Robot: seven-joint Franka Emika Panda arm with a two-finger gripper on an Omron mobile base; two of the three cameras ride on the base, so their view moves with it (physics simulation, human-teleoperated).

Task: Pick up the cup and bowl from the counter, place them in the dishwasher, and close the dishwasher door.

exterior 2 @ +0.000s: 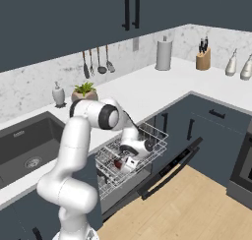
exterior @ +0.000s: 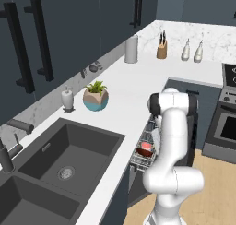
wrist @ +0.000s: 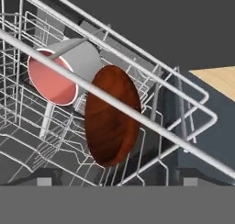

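Note:
The dishwasher's silver wire rack (wrist: 151,122) is pulled out over the lowered dishwasher door (exterior 2: 170,167). In the hand view the dark reddish-brown bowl (wrist: 112,115) stands on its edge among the rack wires. Behind and left of it the cup (wrist: 57,76) stands upright, its reddish inside facing the camera. My gripper (wrist: 117,181) is open, its fingertips (wrist: 43,179) wide apart on either side below the bowl and not gripping it. From the right base camera the gripper (exterior 2: 129,163) hangs low in the rack (exterior 2: 147,135). The cup (exterior: 146,148) shows red in the rack beside the arm.
The white counter (exterior 2: 147,91) carries a plant pot (exterior: 96,98), a soap dispenser (exterior: 67,99), a paper-towel roll (exterior: 131,49) and a knife block (exterior: 162,48). A dark double sink (exterior: 64,159) is at the left and an oven (exterior: 226,122) at the right. Wooden floor (exterior 2: 197,204) lies beyond the open door.

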